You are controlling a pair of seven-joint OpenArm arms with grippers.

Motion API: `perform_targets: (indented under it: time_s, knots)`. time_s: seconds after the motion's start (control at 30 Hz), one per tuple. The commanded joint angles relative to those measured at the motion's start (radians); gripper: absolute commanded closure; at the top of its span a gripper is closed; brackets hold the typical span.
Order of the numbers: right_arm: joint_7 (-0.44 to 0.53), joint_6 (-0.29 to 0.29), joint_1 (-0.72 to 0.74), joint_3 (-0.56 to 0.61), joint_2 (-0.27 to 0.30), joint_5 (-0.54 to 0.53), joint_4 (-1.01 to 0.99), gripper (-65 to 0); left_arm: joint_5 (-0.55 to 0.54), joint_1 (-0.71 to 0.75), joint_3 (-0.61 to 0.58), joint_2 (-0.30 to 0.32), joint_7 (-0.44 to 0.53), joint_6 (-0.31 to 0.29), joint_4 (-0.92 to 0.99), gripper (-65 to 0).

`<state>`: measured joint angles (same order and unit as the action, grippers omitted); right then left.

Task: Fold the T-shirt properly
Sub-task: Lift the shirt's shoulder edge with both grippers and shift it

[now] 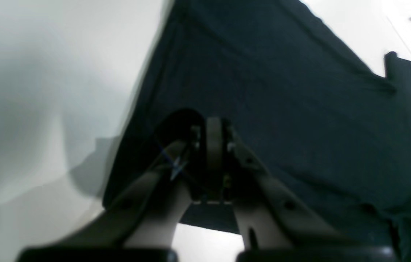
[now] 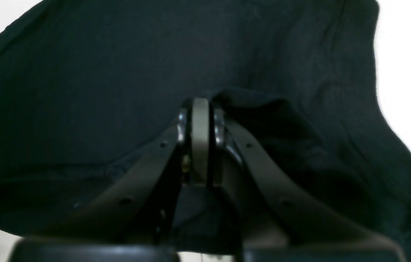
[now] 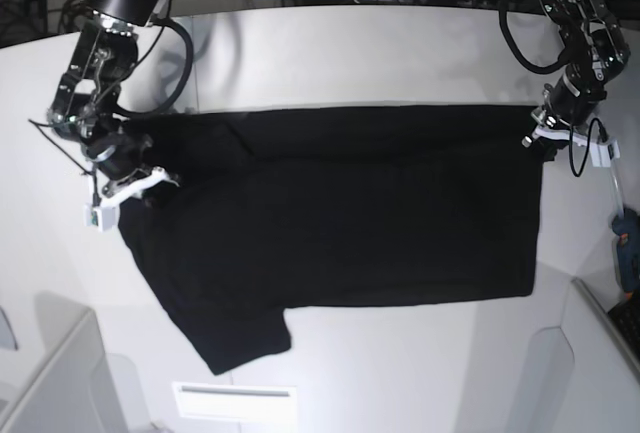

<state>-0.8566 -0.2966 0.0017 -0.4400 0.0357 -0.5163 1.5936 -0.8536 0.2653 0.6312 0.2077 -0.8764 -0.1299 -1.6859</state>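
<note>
Now black cloth T-shirt (image 3: 340, 213) flat, pinched by both pincers.

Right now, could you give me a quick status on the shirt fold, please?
Left tool shut on the T-shirt edge. Right tool shut on it too. Shirt spread flat, plain side up, one sleeve out. Nothing in the way.

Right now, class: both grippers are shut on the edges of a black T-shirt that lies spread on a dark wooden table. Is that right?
Not quite. The table is white, not dark wood; the base view shows it plainly. The rest stands: the left gripper and the right gripper are each shut on an edge of the black T-shirt, which lies spread on it.
</note>
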Motion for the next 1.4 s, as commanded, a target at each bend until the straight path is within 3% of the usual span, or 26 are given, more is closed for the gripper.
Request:
perform_targets:
  time_s: [0.0, 0.4, 0.5, 1.23, 1.27, 1.37]
  knots:
    - [0.024, -0.006, 0.016, -0.001, 0.011, -0.015, 0.012, 0.0, -0.013, -0.013, 0.005, 0.023, 0.018, -0.003, -0.009, 0.0]
    - [0.017, -0.005, 0.100, 0.000, 0.011, -0.014, -0.002, 0.0, -0.013, -0.074, 0.005, 0.031, 0.020, -0.003, 0.071, 0.0]
    - [0.017, 0.020, 0.113, 0.002, 0.011, -0.014, -0.040, 0.0, -0.013, -0.087, 0.005, 0.031, 0.020, -0.003, 0.083, 0.0]
    - [0.024, 0.026, 0.128, -0.004, 0.025, -0.014, -0.082, -0.5, -0.013, -0.192, 0.005, 0.031, 0.020, -0.001, 0.171, 0.0]
    - [0.024, 0.026, 0.128, -0.006, 0.025, -0.014, -0.082, -5.1, -0.013, -0.194, 0.005, 0.031, 0.020, -0.001, 0.171, 0.0]
    - [0.024, 0.026, 0.126, -0.006, 0.025, -0.014, -0.082, -18.6, -0.013, -0.203, 0.005, 0.031, 0.020, -0.001, 0.171, -10.4]
